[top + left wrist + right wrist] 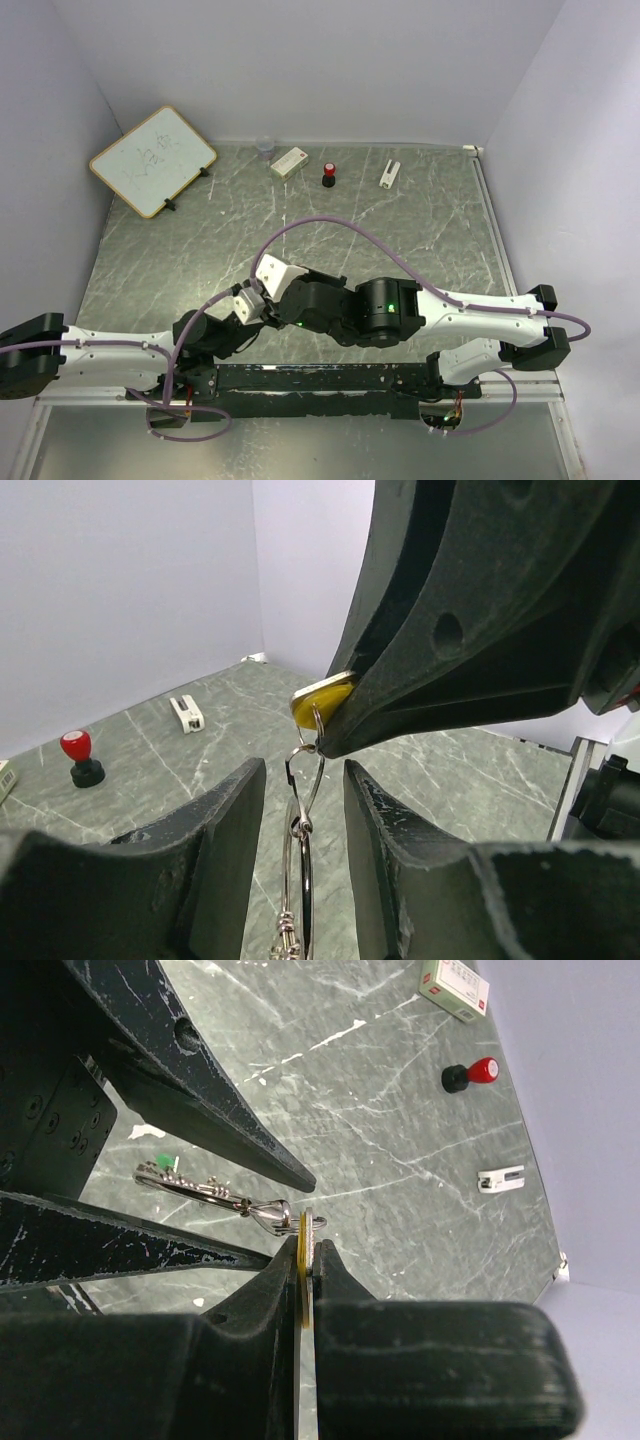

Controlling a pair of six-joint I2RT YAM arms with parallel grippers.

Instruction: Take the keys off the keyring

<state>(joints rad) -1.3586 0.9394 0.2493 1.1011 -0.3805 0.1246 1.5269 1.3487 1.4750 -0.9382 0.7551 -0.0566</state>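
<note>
Right gripper point(305, 1252) first: its two fingers are squeezed tight on the flat head of the yellow key point(322, 702), so only a thin edge of it sticks out at the tips. My left gripper point(303, 780) is partly open, with a small gap between its fingers. The keyring point(298, 865) hangs from the yellow key by a little clip point(300, 755). It drops right into that gap, thin side facing the left wrist camera, and I cannot tell if either left finger touches it. So the ring's long way runs in a line from my right fingertips down toward the bottom of my left gripper. The green key point(160, 1166) sits at the far end of the ring, close to my left gripper and away from my right one. I think my left fingers need to close on the ring next, so that my right arm can pull the yellow key off along that line.
</note>
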